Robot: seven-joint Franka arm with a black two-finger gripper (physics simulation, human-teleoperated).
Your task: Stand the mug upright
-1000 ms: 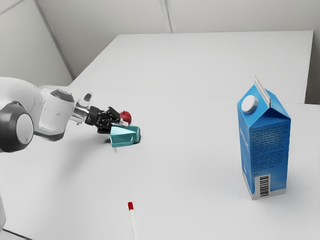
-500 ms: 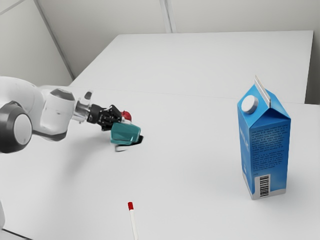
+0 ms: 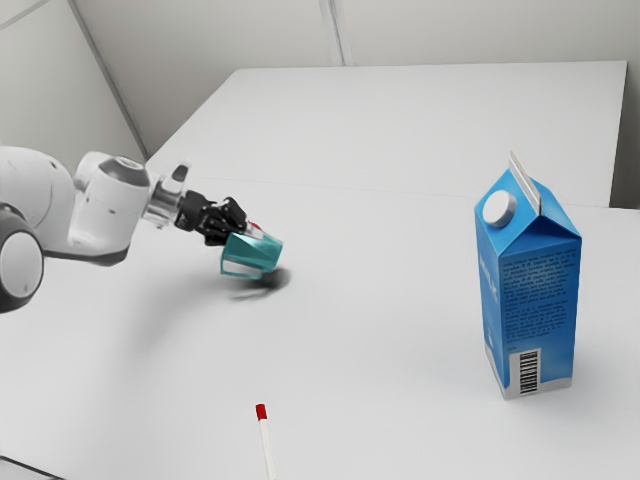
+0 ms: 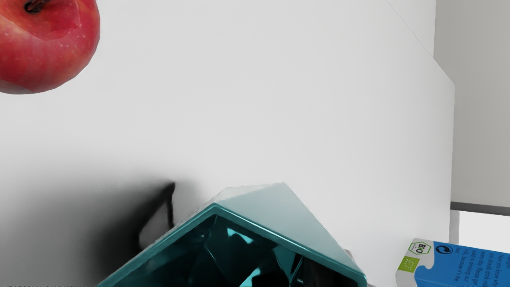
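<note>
In the exterior view my gripper (image 3: 238, 226) is shut on the teal mug (image 3: 256, 250), at its upper side. The mug hangs tilted just above the table, its shadow below it. In the wrist view the open mouth of the mug (image 4: 255, 219) faces the camera, with a dark, glossy, faceted inside and an angular rim. The mug's handle cannot be made out.
A red apple (image 4: 44, 44) lies on the table (image 3: 380, 300) close behind the mug, mostly hidden in the exterior view. A blue milk carton (image 3: 530, 290) stands at the exterior view's right, and a red-tipped white stick (image 3: 265, 440) lies nearer the camera.
My gripper has lifted the mug off the table and tilted it, with the base end tipping downward. The shadow under it has separated and softened. The carton and stick have stayed put.
</note>
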